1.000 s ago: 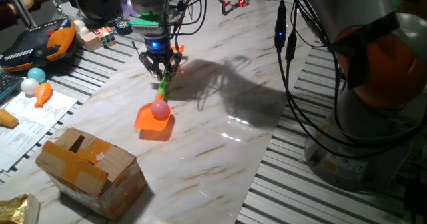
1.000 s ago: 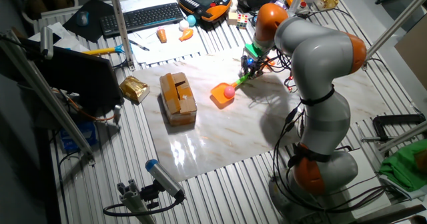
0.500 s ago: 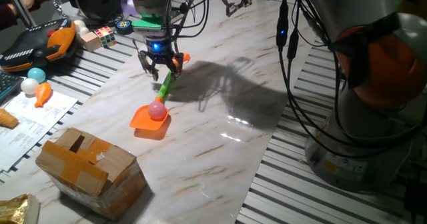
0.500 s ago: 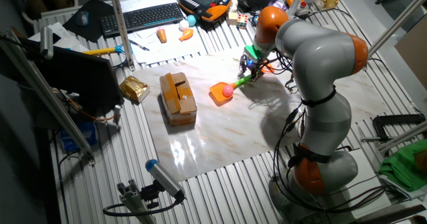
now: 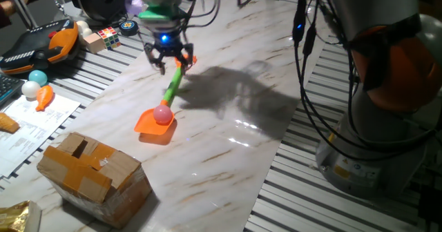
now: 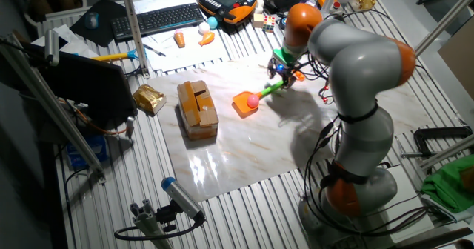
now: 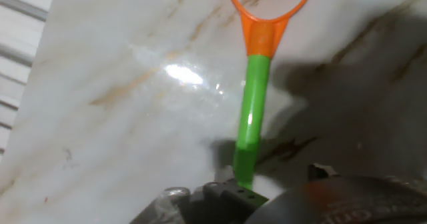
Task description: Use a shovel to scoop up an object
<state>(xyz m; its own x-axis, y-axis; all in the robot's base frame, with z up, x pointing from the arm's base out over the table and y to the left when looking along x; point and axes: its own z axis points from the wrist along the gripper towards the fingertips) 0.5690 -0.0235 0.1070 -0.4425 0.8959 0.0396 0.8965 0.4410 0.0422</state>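
Pink ball sits on our shovel's orange blade on the marble desk. Our gripper hangs fingers-down above the shovel's handle end; it holds nothing.

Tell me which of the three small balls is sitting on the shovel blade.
The pink ball sits on the orange blade of the shovel. The teal ball and the white ball lie together off the marble board, beside the orange toy carrot.
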